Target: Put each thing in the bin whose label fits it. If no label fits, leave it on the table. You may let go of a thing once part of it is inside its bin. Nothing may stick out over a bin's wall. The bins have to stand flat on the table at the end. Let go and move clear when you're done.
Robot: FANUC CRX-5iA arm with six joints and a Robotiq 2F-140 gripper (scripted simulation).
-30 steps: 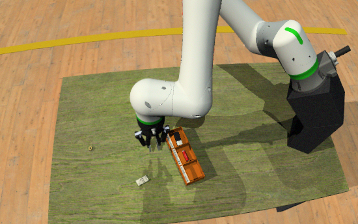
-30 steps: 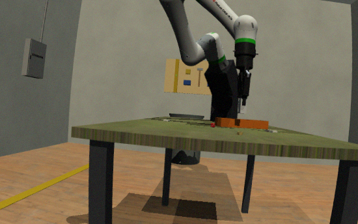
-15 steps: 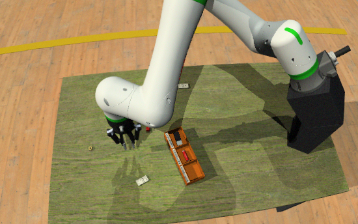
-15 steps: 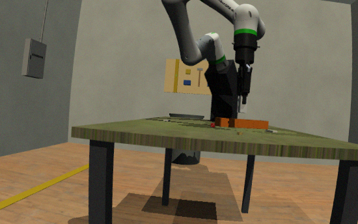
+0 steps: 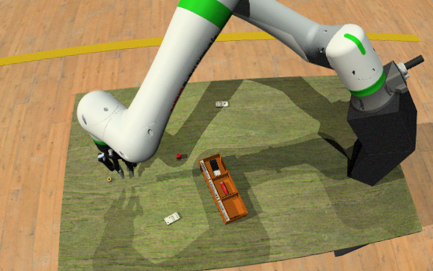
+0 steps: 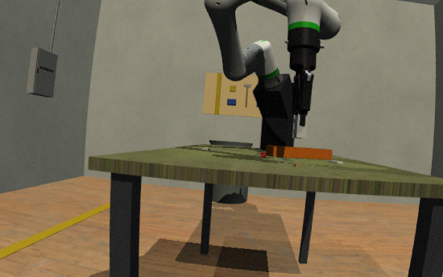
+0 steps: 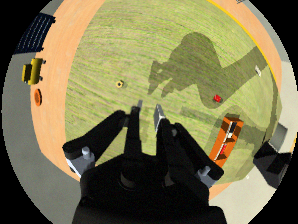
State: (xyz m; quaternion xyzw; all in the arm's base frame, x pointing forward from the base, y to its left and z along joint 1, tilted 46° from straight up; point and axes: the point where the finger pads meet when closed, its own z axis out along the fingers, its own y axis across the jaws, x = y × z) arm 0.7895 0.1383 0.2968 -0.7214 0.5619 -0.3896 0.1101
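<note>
My gripper (image 5: 126, 173) hangs above the left part of the green table; its fingers stand slightly apart with nothing between them, as the wrist view (image 7: 149, 111) shows. A small tan ring (image 5: 109, 180) lies on the table just left of the fingertips and also shows in the wrist view (image 7: 120, 84). A small red cube (image 5: 179, 156) lies to the right. The orange bin (image 5: 221, 190) has three compartments and a label strip. The far one holds a black and white thing (image 5: 215, 167), the middle one a red thing (image 5: 224, 187). White tiles lie at the back (image 5: 222, 104) and front (image 5: 172, 218).
The robot's black base (image 5: 382, 138) stands at the table's right edge. The arm's long white link (image 5: 173, 79) reaches over the table's back left part. The table's left edge is close to the gripper.
</note>
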